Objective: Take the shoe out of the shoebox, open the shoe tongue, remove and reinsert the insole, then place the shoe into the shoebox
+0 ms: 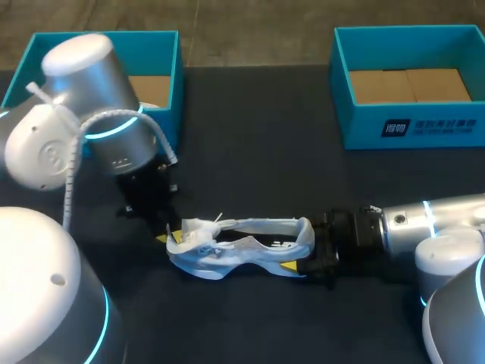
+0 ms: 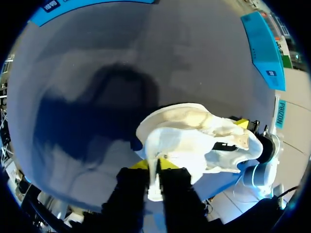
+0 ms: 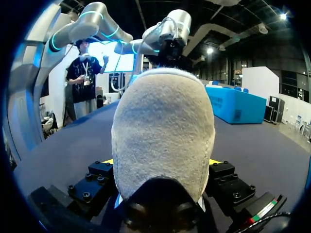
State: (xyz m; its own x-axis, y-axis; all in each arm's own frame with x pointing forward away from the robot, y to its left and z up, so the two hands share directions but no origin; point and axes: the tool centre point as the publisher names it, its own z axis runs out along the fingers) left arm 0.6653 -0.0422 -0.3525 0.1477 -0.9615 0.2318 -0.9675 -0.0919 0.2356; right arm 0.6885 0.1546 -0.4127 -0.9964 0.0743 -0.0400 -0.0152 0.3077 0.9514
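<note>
Nearest on the dark table (image 1: 258, 136), a white sneaker (image 1: 235, 250) is upright, outside both boxes, stretched between the two arms. The right gripper (image 1: 303, 246) is clamping its heel (image 3: 163, 136), with a yellow fingertip (image 3: 108, 161) pressing in from each side. At the sneaker's front end, the left gripper (image 1: 173, 235) is pinching a white strip of the upper between its nearly closed fingertips (image 2: 140, 165); whether that strip is tongue or lace cannot be told. Farther back, well apart from the sneaker, the left teal shoebox (image 1: 174, 91) is sitting partly behind the left arm, and the right teal shoebox (image 1: 424, 125) is standing open, both showing brown cardboard (image 1: 405, 85) inside.
</note>
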